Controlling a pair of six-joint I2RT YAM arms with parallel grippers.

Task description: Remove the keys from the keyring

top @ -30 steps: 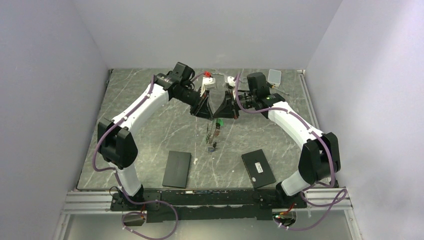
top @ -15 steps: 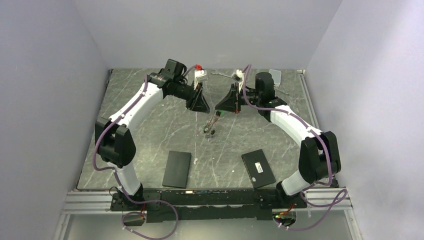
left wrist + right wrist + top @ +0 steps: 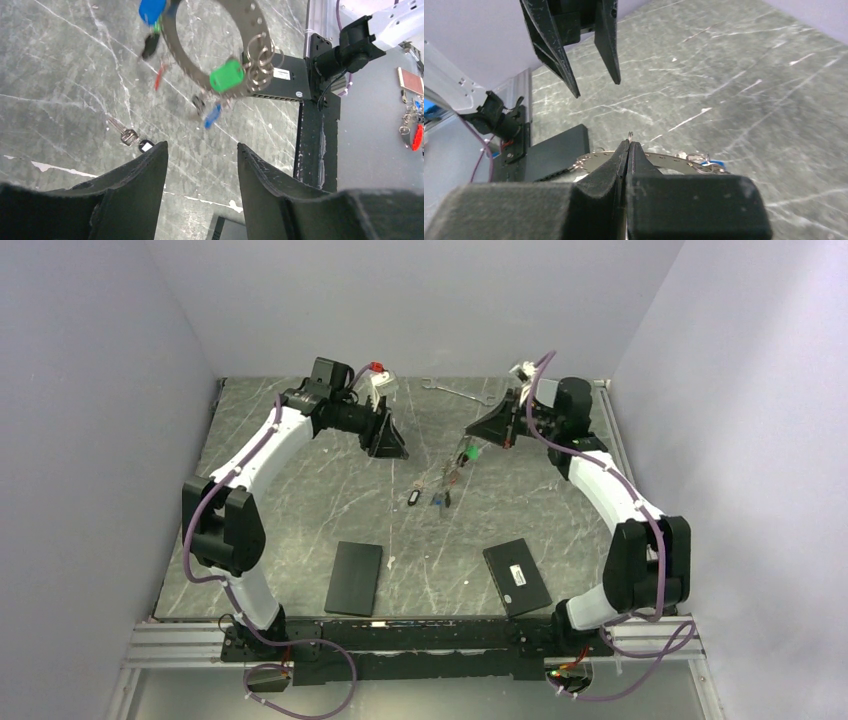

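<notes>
The keyring (image 3: pixel 197 70) is a grey perforated metal band hung with keys with green (image 3: pixel 226 77) and blue (image 3: pixel 151 10) tags. It hangs from my right gripper (image 3: pixel 472 432), which is shut on a small wire ring at its top edge (image 3: pixel 629 135), and holds it above the table (image 3: pixel 455 462). My left gripper (image 3: pixel 392 448) is open and empty, left of the ring and apart from it. It also shows in the right wrist view (image 3: pixel 596 87). One loose key with a black tag (image 3: pixel 132 137) lies on the table (image 3: pixel 413 497).
Two flat black boxes lie near the front, left (image 3: pixel 354 577) and right (image 3: pixel 517 576). A silver wrench (image 3: pixel 455 390) lies at the back. Walls close the table on three sides. The grey marbled table top (image 3: pixel 300 490) spreads to the left.
The grippers, together at the keyring a second ago, have drawn apart. My left gripper moved back left. My right gripper carried the ring right and up. A black-tagged key now lies separate.
</notes>
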